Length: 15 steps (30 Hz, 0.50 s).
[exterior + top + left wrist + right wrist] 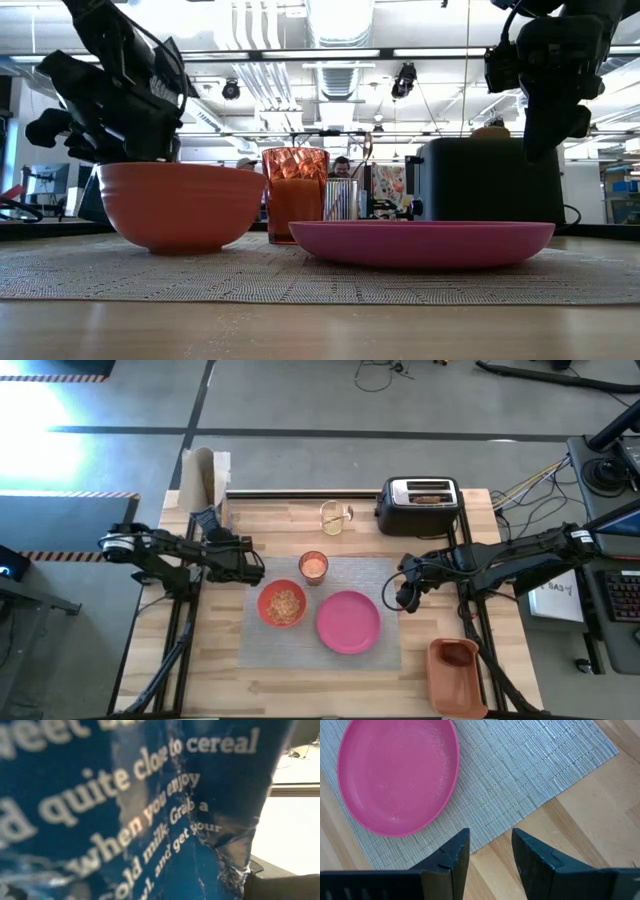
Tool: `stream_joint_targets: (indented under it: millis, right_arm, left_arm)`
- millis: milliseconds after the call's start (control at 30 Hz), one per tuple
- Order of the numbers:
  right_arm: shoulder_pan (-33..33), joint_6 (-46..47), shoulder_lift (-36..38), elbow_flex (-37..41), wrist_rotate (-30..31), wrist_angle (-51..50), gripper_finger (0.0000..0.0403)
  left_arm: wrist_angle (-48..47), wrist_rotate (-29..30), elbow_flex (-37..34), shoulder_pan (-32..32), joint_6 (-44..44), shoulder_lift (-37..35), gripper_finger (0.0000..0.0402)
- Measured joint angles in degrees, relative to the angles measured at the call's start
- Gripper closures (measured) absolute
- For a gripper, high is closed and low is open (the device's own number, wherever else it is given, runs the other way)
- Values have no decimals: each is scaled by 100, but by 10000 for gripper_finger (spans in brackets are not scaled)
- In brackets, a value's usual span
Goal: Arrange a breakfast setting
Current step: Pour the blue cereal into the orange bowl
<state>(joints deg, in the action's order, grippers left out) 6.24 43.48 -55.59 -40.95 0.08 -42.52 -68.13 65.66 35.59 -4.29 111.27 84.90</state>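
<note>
The placemat is pale grey with a fine woven ribbing, and it lies on a counter of light, streaky wood planks. On it the plate is a flat bubblegum pink, the bowl orange-red with tan cereal inside, and the faceted glass glows orange-pink. The bag at the dark left hand is deep blue with white lettering; the toaster is black and silver, the bin dull orange.

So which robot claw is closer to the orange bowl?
The left claw. It hovers right beside the orange bowl, holding a blue cereal bag. The right claw is farther away, past the pink plate.
</note>
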Motion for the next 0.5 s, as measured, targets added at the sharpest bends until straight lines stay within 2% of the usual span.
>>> stream_joint_targets:
  millis: [267,500]
  right_arm:
    - [0,0,2,0,2,0,266]
    - [-2,0,2,1,2,0,266]
  left_arm:
    - [-2,47,16,-6,50,-32,218]
    - [-3,119,16,-44,48,-34,178]
